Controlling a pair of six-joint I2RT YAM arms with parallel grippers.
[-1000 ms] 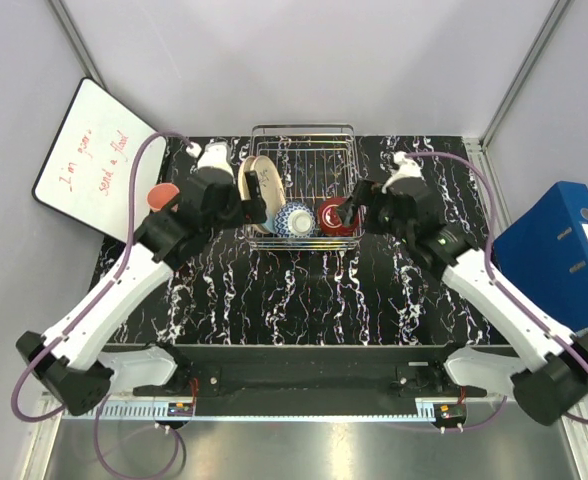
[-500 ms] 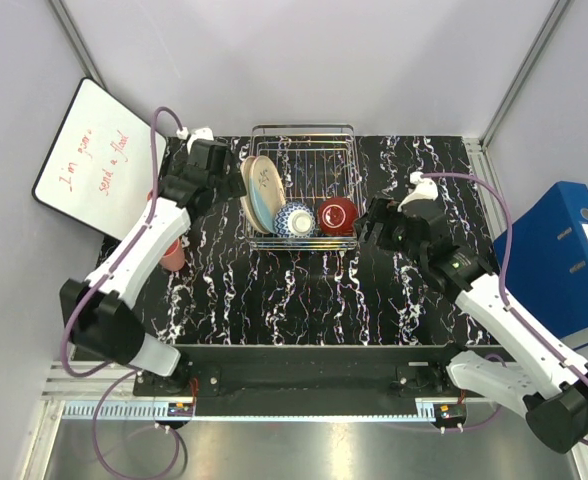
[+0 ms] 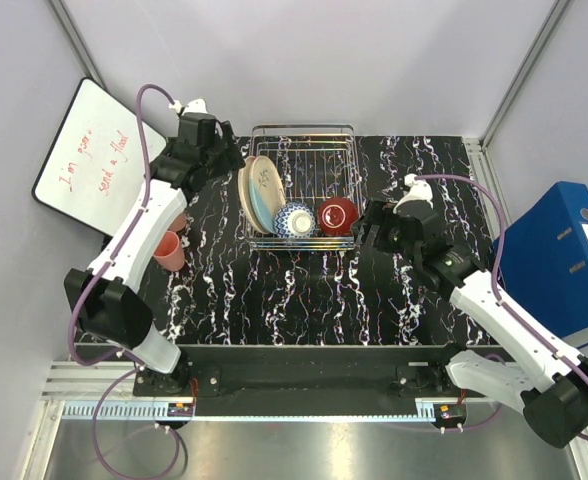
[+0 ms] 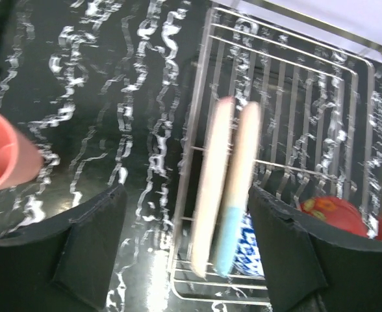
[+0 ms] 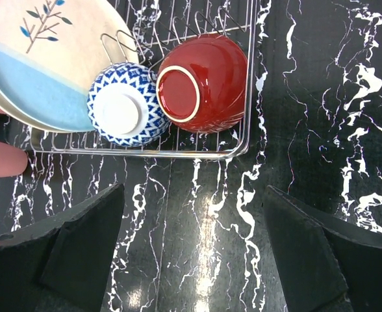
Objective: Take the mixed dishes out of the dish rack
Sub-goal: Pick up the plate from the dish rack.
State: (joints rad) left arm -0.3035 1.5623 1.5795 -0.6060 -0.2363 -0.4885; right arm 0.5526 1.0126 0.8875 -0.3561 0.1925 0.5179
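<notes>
Left gripper point(image 4: 186, 195): fingers wide apart, nothing held, over the rack's point(image 3: 319, 165) left side. Right gripper point(image 5: 192, 192): fingers also spread, nothing held, just right of the rack's front right corner. The rack is top centre in the overhead view. Two plates point(image 3: 258, 194) stand on edge at its left. Patterned bowl point(image 3: 296, 220) and red bowl point(image 3: 338, 214) sit along the front, bottoms toward the camera. Two pink cups are on the table point(image 3: 304, 290), left of frame.

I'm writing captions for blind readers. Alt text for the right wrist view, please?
A silver wire dish rack on a black marbled table holds a red bowl and a blue-white patterned bowl, bases toward the camera, beside a blue-banded cream plate. The dark fingers stand apart below, empty.
</notes>
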